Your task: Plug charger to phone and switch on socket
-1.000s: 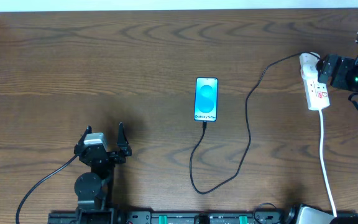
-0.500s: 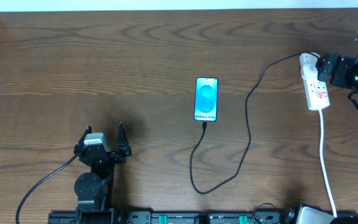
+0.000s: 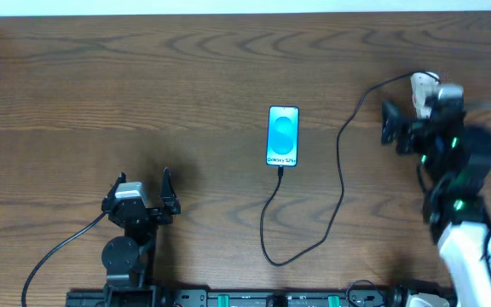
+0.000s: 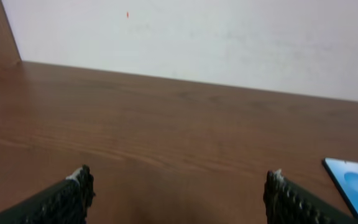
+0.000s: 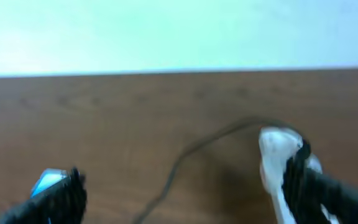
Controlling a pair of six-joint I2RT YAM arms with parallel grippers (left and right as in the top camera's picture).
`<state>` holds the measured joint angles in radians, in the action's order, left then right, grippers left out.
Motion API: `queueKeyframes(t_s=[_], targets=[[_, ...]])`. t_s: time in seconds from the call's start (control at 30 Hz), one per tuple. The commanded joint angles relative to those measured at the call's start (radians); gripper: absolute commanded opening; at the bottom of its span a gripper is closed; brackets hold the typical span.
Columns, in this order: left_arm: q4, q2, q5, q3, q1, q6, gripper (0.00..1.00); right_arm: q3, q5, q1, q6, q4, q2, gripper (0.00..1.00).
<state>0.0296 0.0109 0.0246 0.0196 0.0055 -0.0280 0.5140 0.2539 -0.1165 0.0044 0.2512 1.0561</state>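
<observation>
Because the right arm lies smeared and blurred across the right side of the table (image 3: 143, 85), most of the socket (image 3: 422, 83) is hidden under it in the overhead view. Only its rounded white far end shows, and its red marks and switch cannot be made out. The right wrist view is soft too: the socket (image 5: 277, 152) is a pale blob partly behind one dark finger (image 5: 319, 186), and the phone (image 5: 47, 180) is a blue sliver at the lower left. In the left wrist view the phone (image 4: 352, 186) is cut off by the right edge.

Seen from above, the phone (image 3: 283, 136) lies flat near the table's middle, black-rimmed, its screen lit bright blue with white lettering near the bottom. The charger (image 3: 341, 170), a thin black cable, meets the phone's near edge, loops toward the front, then runs up and right to the socket's far end. Its tip is too small to tell whether it is seated.

The right gripper (image 3: 407, 124) has its fingers spread wide and holds nothing. The left gripper (image 3: 143, 186) rests at the front left, well apart from everything, fingers also spread and empty.
</observation>
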Motion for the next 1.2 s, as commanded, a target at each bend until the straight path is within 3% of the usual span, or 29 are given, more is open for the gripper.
queueKeyframes(t_s=[0.0, 0.23, 0.93, 1.17], targets=[[0.041, -0.007, -0.010, -0.016, 0.005, 0.005, 0.88, -0.171, -0.001, 0.006, 0.003, 0.124, -0.085, 0.99], [0.041, -0.007, -0.010, -0.016, 0.005, 0.005, 0.89, -0.502, -0.010, 0.006, 0.002, 0.465, -0.256, 0.99], [0.041, -0.007, -0.010, -0.016, 0.005, 0.005, 0.88, -0.509, -0.107, 0.007, -0.005, -0.242, -0.673, 0.99], [0.041, -0.007, -0.010, -0.016, 0.005, 0.005, 0.88, -0.509, -0.163, 0.014, -0.005, -0.319, -0.766, 0.99]])
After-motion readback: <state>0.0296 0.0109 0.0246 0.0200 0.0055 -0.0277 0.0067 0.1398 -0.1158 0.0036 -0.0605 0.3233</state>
